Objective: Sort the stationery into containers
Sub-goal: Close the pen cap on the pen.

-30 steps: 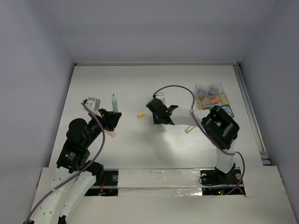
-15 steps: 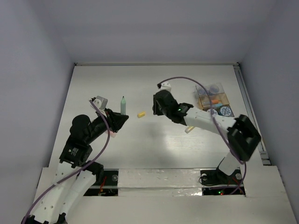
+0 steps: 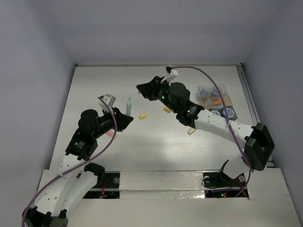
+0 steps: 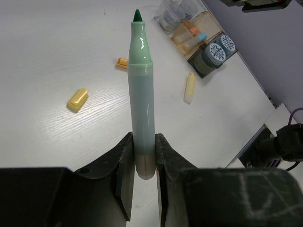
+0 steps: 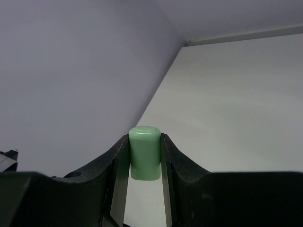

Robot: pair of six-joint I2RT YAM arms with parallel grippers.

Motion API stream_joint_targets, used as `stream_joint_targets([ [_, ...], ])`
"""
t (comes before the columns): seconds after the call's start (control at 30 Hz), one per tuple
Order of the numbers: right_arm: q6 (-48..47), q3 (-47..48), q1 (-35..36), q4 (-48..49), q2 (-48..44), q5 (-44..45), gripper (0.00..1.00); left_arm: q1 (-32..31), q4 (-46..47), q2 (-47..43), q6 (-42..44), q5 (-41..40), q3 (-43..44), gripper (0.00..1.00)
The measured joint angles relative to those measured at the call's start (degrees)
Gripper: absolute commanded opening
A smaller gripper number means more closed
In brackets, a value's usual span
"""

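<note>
My left gripper [image 4: 144, 161] is shut on the base of a grey-green pen [image 4: 142, 94]. The pen has no cap, and its dark green tip points away from the wrist. Seen from above, this pen [image 3: 128, 106] sticks out beyond the left gripper [image 3: 124, 119] at the table's left middle. A short light green cap [image 5: 145, 152] sits upright between the shut fingers of my right gripper [image 5: 144, 163]. From above, the right gripper [image 3: 141, 89] hangs a little beyond and right of the pen's tip. The containers [image 3: 215, 97] stand at the far right.
A yellow piece [image 3: 143, 116], a small orange piece [image 3: 166, 110] and a pale yellow pen [image 3: 191, 131] lie loose mid-table. Two round jars with blue-and-white tops sit in the dark front container. Walls close in the table on the left, far and right sides.
The right arm has stretched out and swung its gripper toward the far left, up off the table. The left gripper has carried the pen slightly to the right.
</note>
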Motion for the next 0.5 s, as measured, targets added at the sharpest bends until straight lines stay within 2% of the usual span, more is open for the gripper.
stream_joint_targets([
  [0.23, 1.8, 4.8, 3.8, 1.9, 4.6, -3.0, 0.08, 0.0, 0.0, 0.2, 0.0, 0.0, 0.0, 0.0],
  [0.5, 1.9, 5.4, 5.8, 3.4, 5.6, -3.5, 0.08, 0.0, 0.0, 0.2, 0.0, 0.0, 0.0, 0.0],
])
